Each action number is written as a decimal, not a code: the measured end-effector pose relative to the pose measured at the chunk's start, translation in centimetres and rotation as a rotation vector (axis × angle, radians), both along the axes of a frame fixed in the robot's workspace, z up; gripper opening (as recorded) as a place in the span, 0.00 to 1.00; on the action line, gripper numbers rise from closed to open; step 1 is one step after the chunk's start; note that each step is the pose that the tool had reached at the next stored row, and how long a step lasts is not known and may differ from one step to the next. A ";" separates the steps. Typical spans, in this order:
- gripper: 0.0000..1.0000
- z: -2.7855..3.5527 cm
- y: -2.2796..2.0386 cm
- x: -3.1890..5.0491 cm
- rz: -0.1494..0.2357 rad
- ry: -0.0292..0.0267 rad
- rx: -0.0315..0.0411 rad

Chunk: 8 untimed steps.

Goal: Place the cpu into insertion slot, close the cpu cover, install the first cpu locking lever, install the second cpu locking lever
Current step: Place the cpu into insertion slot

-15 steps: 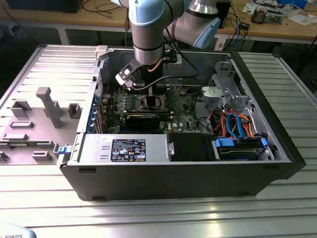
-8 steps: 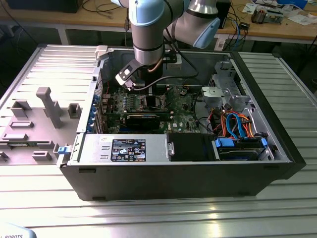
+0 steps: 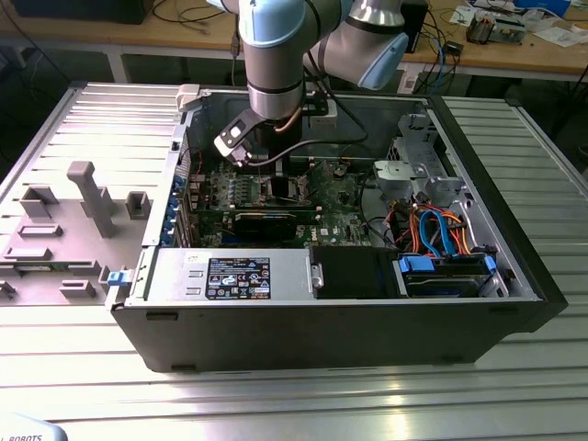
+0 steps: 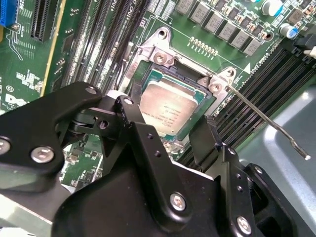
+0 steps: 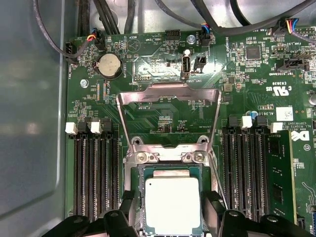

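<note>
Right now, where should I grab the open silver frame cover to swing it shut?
Probably the free crossbar of the thin silver metal frame cover, the end farthest from its hinge beside the silver-topped square chip. The cover is swung open off the chip, leaving that bar exposed. Bring the claw down from above, pinching the plate's thin faces.

Ribbed metal table (image 3: 276,400) carries open computer case (image 3: 322,333); grey fixture blocks (image 3: 85,188) at exterior view's left.

Arm (image 3: 272,46): comes down near-vertical in the exterior view, elbow joint bent toward that view's right.
Gripper (image 5: 170,216): points straight down, black fingers (image 4: 148,143) spread apart.
</note>
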<state>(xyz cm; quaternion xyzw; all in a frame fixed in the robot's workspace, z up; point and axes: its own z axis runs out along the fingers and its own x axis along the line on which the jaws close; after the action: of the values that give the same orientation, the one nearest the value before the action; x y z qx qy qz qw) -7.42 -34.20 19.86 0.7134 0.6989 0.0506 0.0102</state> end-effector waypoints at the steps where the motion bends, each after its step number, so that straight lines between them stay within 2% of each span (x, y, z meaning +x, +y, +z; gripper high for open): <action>1: 0.65 0.00 0.06 0.01 0.000 0.0002 0.0002; 6: 0.65 -0.01 0.08 0.00 0.000 0.0005 0.0010; 8: 0.65 -0.02 0.09 0.02 0.000 0.0003 -0.0016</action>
<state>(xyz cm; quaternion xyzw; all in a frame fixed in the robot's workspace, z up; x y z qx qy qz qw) -7.40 -34.11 19.84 0.7133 0.6990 0.0500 0.0106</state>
